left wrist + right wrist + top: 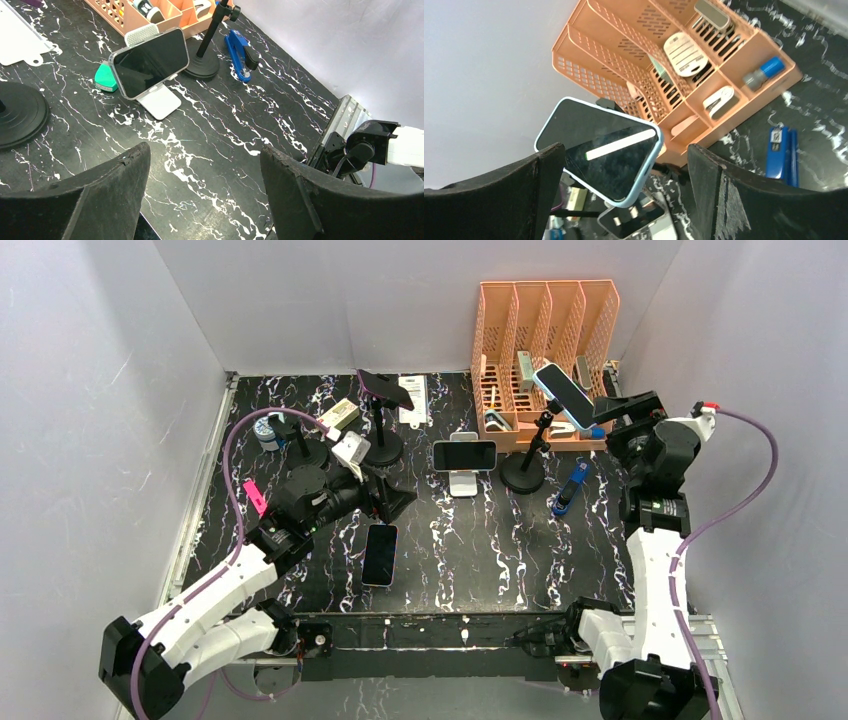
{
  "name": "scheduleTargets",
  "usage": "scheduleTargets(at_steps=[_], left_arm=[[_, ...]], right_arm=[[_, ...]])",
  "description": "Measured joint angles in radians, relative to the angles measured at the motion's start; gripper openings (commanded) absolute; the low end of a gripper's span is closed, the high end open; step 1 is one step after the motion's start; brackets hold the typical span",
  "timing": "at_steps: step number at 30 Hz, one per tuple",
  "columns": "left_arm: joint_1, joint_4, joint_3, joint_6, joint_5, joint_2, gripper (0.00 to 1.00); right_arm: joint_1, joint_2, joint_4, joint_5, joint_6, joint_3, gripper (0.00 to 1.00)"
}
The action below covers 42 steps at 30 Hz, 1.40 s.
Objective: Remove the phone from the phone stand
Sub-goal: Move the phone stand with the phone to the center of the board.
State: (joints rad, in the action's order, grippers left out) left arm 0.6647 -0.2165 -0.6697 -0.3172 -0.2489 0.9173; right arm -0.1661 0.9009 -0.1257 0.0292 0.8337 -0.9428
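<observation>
Phone with blue case sits tilted on top of a black pole stand, at about 2 o'clock from the middle of the worktop and just in front of the orange organiser. On my right wrist feed its dark screen faces the camera, framed between the two fingers. The right gripper hovers at 3 o'clock of the phone with blue case, close beside it, jaws spread wide and holding nothing. I cannot tell from either feed whether a fingertip touches the case. A blue stapler lies at 4 o'clock of the stand's round base, near it.

At 9 o'clock of that base, a second phone rests sideways on a white stand, screen dark. My left wrist feed shows a green object just behind it. The left gripper is at 9 o'clock of the white stand, apart from it and pointing that way, jaws wide apart and empty. At 6 o'clock of the left gripper, a third phone lies flat on the worktop. Farther back, at 11 o'clock from the worktop's middle, a dark phone is perched on a second pole stand.
</observation>
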Motion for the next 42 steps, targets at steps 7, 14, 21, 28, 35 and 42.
scheduleTargets(at_steps=[7,14,21,28,35,42], left_arm=[[0.027,0.002,0.002,0.004,0.034,-0.005,0.77],[0.058,0.011,0.005,0.022,0.070,-0.026,0.77],[0.061,0.011,0.006,0.030,0.080,-0.031,0.77],[0.065,0.011,0.007,0.029,0.080,-0.028,0.77],[0.066,-0.043,0.018,-0.016,0.090,-0.002,0.79],[0.067,-0.167,-0.058,-0.190,0.111,0.162,0.80]], right_arm=[[-0.033,-0.045,0.107,-0.081,0.195,0.140,0.98],[-0.038,-0.045,0.200,-0.139,0.328,0.201,0.96],[-0.054,-0.039,0.344,-0.192,0.451,0.310,0.87],[-0.070,0.002,0.530,-0.245,0.558,0.418,0.82],[-0.076,0.053,0.678,-0.286,0.623,0.449,0.72],[-0.076,0.102,0.779,-0.320,0.662,0.449,0.62]])
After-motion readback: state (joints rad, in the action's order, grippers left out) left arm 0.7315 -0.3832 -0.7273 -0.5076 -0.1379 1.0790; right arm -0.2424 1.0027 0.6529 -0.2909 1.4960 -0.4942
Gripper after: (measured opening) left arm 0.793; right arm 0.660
